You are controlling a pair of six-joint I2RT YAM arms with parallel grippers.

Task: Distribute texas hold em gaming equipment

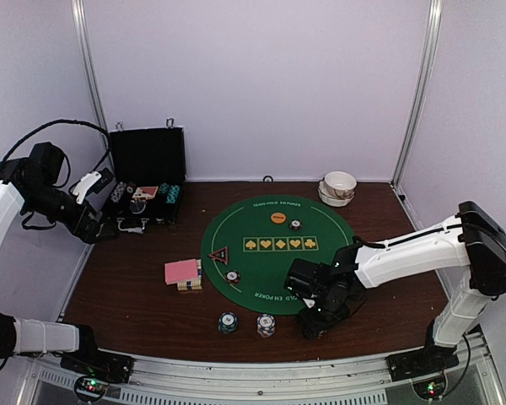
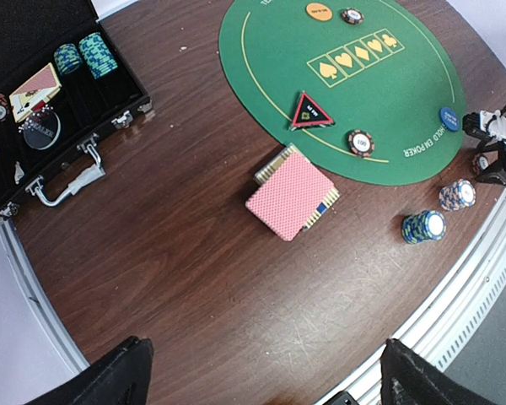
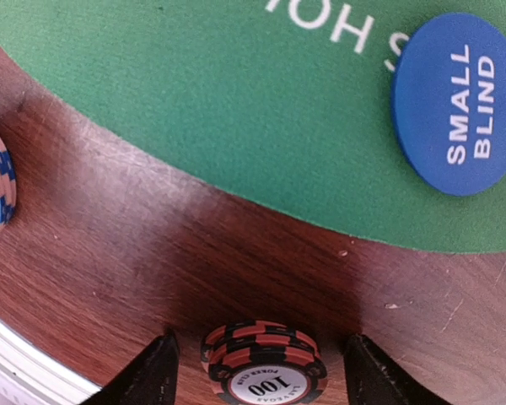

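Stack of orange-black 100 chips (image 3: pixel 264 363) sits on bare wood by near edge, right of middle, just off green mat (image 3: pixel 194 101). Right gripper (image 3: pixel 260 373) straddles it, jaws apart. You centre on stack, close evenly, lift straight; spare blue disc (image 3: pixel 457 101).

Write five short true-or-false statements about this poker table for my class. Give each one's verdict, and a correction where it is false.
1. The blue disc reads SMALL BLIND and lies on the green mat. True.
2. The right gripper is shut on a card. False: its fingers stand open on either side of a chip stack marked 100 on the wooden table.
3. The triangular marker lies on bare wood. False: it lies on the green mat.
4. The black case stands open. True.
5. The left gripper holds a chip. False: it is open and empty, high above the table.
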